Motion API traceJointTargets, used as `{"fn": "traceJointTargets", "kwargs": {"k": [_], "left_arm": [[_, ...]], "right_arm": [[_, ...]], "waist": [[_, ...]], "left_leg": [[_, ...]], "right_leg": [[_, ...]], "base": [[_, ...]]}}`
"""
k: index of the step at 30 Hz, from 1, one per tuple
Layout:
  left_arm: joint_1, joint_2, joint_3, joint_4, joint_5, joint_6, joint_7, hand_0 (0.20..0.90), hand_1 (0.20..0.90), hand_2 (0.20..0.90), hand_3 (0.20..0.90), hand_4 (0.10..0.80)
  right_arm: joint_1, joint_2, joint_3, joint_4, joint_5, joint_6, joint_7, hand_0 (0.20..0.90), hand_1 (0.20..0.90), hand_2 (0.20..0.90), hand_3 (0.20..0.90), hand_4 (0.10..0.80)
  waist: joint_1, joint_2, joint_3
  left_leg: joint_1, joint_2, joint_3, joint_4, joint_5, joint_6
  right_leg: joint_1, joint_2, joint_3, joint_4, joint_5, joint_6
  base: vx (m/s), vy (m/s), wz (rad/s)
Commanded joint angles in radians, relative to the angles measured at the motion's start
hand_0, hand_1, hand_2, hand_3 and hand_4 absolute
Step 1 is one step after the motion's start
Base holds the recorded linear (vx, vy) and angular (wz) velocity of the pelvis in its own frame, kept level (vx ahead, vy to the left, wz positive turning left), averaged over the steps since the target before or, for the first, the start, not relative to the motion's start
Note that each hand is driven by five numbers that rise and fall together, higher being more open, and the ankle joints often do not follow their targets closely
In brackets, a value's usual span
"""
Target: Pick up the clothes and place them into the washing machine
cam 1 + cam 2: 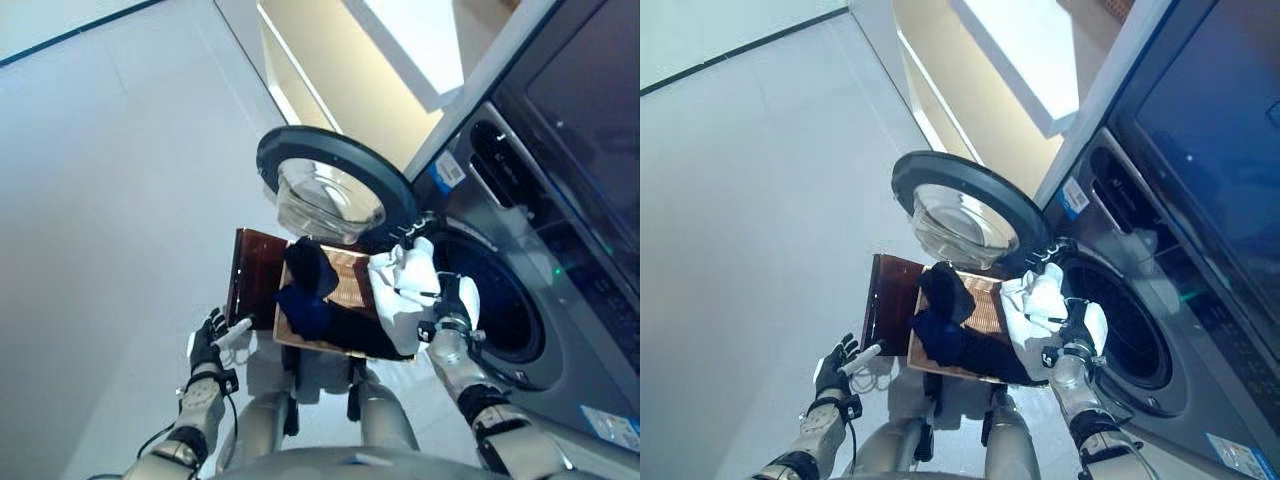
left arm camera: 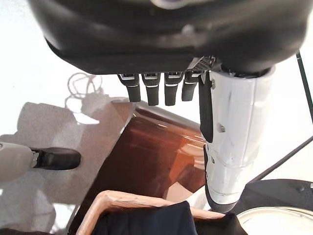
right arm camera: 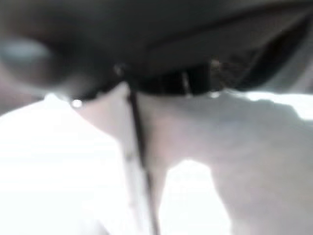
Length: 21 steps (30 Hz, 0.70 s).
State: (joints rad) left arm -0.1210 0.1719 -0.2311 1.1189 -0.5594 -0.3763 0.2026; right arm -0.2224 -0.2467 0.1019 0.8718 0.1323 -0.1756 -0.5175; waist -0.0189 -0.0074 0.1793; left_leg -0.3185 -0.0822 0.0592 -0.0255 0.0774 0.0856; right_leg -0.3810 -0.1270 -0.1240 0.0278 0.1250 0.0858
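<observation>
A white garment (image 1: 400, 290) is bunched in my right hand (image 1: 458, 300), whose fingers are curled into it, just in front of the washing machine's round drum opening (image 1: 505, 315). In the right wrist view the white cloth (image 3: 73, 171) fills everything past the hand. Dark blue and black clothes (image 1: 310, 285) lie heaped in a woven basket (image 1: 352, 272) directly before me. My left hand (image 1: 208, 345) hangs open and empty low on the left beside a brown stool (image 1: 255, 275). Its straight fingers (image 2: 152, 90) show in the left wrist view above the stool top (image 2: 151, 161).
The machine's round door (image 1: 330, 190) with its glass bowl stands swung open, just behind the basket. The grey machine front (image 1: 560, 230) fills the right side. A pale cabinet (image 1: 350, 80) stands behind it, and light floor (image 1: 110, 200) spreads to the left.
</observation>
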Motion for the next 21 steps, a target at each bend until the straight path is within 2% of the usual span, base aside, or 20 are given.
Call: {"fn": "traceJointTargets", "kwargs": {"k": [1,4,11,16,21], "left_arm": [[-0.008,0.017,0.045,0.03,-0.02,-0.04,-0.032,0.9,0.9,0.9,0.9,0.8],[0.0,0.013,0.055,0.019,-0.038,-0.035,-0.062,0.9,0.9,0.9,0.9,0.8],[-0.014,-0.009,0.059,0.031,-0.089,-0.032,-0.108,0.9,0.9,0.9,0.9,0.8],[-0.03,-0.018,0.062,0.025,-0.107,-0.033,-0.124,0.9,0.9,0.9,0.9,0.8],[-0.05,-0.031,0.048,0.014,-0.135,-0.044,-0.114,0.9,0.9,0.9,0.9,0.8]], "right_arm": [[0.016,0.002,-0.041,-0.114,0.297,-0.178,0.144,0.2,0.2,0.2,0.2,0.3],[0.049,0.02,-0.059,-0.092,0.466,-0.198,0.27,0.2,0.2,0.2,0.2,0.3],[0.034,0.103,-0.161,0.071,0.89,-0.222,0.445,0.2,0.2,0.2,0.2,0.3],[0.006,0.132,-0.177,0.189,1.012,-0.19,0.493,0.2,0.2,0.2,0.2,0.3],[-0.039,0.168,-0.237,0.238,1.17,-0.208,0.488,0.2,0.2,0.2,0.2,0.3]], "waist": [[-0.009,-0.014,-0.035],[-0.011,-0.01,-0.038],[-0.011,0.008,-0.034],[-0.006,0.021,-0.024],[0.0,0.039,-0.007]], "left_leg": [[-0.019,-0.021,-0.017,0.087,-0.089,-0.062],[-0.013,-0.023,-0.016,0.084,-0.089,-0.062],[-0.021,-0.024,-0.011,0.084,-0.095,-0.061],[-0.04,-0.027,-0.006,0.086,-0.089,-0.061],[-0.053,-0.029,-0.006,0.089,-0.093,-0.062]], "right_leg": [[0.053,-0.01,-0.006,-0.042,0.001,0.011],[0.051,-0.008,-0.004,-0.034,-0.005,0.008],[0.037,-0.008,0.001,-0.024,-0.009,0.003],[0.015,-0.008,0.005,-0.02,-0.005,-0.002],[0.001,-0.007,0.009,-0.014,-0.008,-0.005]], "base": [[0.0,0.0,0.0],[0.0,0.0,0.0],[0.0,0.0,-0.01],[0.0,0.0,0.0],[0.0,0.0,0.0]]}}
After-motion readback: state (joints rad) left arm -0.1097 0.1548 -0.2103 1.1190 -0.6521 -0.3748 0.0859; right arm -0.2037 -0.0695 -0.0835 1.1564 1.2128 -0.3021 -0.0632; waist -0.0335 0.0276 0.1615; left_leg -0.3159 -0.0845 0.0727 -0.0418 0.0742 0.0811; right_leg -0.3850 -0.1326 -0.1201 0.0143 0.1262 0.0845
